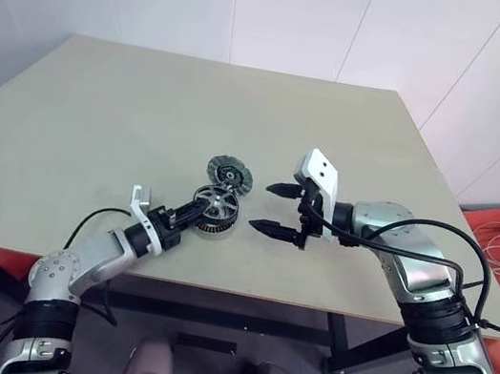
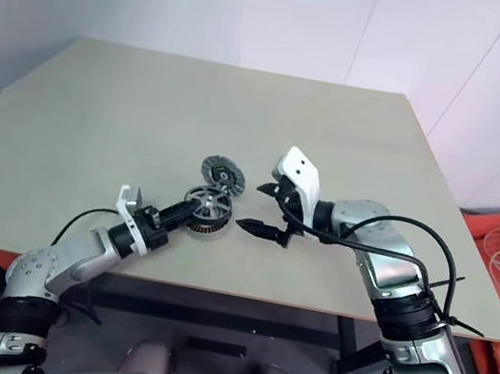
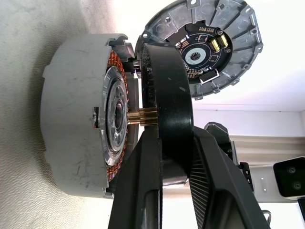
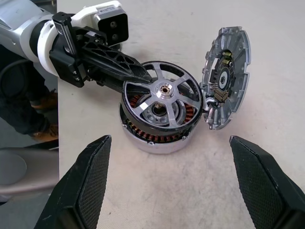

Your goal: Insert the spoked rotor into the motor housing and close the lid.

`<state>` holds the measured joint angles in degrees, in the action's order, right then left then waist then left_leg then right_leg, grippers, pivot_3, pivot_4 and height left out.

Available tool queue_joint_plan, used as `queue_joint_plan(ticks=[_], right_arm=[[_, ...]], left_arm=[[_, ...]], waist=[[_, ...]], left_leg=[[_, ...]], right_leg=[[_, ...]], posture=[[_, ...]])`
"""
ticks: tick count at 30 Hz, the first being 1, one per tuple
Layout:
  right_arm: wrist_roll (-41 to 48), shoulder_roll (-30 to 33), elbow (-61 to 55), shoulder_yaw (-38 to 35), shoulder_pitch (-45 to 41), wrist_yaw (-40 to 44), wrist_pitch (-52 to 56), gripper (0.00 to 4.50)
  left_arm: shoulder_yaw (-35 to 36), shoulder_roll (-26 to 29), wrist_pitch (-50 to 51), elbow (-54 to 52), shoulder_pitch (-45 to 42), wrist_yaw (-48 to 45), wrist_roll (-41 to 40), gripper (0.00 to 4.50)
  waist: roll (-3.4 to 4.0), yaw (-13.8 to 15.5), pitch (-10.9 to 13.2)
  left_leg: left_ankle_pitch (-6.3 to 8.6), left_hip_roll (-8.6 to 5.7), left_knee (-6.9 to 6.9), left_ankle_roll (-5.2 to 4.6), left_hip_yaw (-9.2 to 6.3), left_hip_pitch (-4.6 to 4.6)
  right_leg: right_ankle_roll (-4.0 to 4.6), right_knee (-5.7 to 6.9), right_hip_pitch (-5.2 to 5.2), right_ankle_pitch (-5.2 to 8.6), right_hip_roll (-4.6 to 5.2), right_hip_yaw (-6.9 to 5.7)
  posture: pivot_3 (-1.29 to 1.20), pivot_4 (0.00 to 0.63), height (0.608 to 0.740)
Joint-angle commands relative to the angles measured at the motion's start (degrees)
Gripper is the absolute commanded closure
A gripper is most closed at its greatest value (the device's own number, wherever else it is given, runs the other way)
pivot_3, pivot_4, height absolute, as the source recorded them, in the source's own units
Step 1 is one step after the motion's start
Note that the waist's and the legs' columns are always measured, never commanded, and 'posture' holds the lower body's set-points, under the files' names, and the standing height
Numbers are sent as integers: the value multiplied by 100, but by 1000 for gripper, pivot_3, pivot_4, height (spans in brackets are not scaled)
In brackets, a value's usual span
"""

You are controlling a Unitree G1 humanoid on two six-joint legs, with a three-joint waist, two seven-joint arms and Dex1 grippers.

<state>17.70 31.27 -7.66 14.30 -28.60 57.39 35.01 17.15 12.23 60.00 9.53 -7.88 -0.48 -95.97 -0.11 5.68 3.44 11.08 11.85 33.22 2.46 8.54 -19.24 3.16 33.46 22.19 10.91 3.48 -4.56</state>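
**bolt_head:** Left gripper [image 1: 188,218] is pinching the rim of the flat silver spoked rotor [image 4: 164,98], held just above the dark copper-wound motor housing [image 4: 157,132]. Tips?

**rigfan:** Level it, centre the shaft, lower straight. Grey ribbed lid [image 1: 229,174] touches the housing's far side. Right gripper [image 1: 273,208], spread wide and empty, hovers beside the housing; bare beige tabletop [image 1: 97,121] all round.

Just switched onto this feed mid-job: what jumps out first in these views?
Near the table's front edge, the left tool grips the silver spoked rotor with a dark rim by its rim, holding it just above the round housing lined with copper windings, its shaft reaching into the centre. The grey ribbed metal lid lies right beside the housing, on its far side. The right tool hangs wide open, just to the right.
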Motion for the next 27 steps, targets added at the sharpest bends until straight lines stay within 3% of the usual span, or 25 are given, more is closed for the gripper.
queue_joint_plan(ticks=[1, 3, 5, 8, 15, 27], right_arm=[[7, -17, -64, -49, -142, 13, -115, 0], [5, -13, -59, -54, -145, 18, -115, 0], [4, 2, -70, -62, -128, 19, -115, 0], [2, 17, -81, -73, -109, 16, -113, 0], [5, 21, -90, -81, -108, 6, -104, 0], [22, -11, -102, -55, -77, 13, -99, 0]], left_arm=[[120, 43, -34, -20, 10, -86, 88, 4083], [133, 25, -63, -16, -3, -111, 136, 3345], [151, 30, -77, -19, -3, -136, 175, 3144], [192, 47, -76, -91, 26, -160, 151, 2427], [235, 195, 118, -569, 201, 34, -371, 207], [26, 989, 44, -1671, 991, 592, -1524, 75]], waist=[[0, 0, 0], [0, 0, 0], [0, 0, 0], [0, 0, 0], [0, 6, 0], [1, 15, 0]], left_leg=[[0, 0, 0, 0, 0, -1], [0, 0, 0, 0, 0, 0], [0, 1, 0, 0, 0, 0], [0, 1, 0, 1, 0, 2], [0, 0, 3, 1, 0, 10], [0, 1, 3, 1, -1, 13]], right_leg=[[0, 0, 0, 0, 0, 0], [0, 0, -1, 0, 0, 0], [0, 0, -1, 0, -1, 0], [0, 0, -2, 0, -2, 0], [0, 0, -11, 0, 0, 1], [1, 7, -8, 0, -3, 1]], posture=[[0, 0, 740], [0, 0, 740], [0, 0, 740], [0, 0, 740], [0, 0, 740], [0, 0, 740]])
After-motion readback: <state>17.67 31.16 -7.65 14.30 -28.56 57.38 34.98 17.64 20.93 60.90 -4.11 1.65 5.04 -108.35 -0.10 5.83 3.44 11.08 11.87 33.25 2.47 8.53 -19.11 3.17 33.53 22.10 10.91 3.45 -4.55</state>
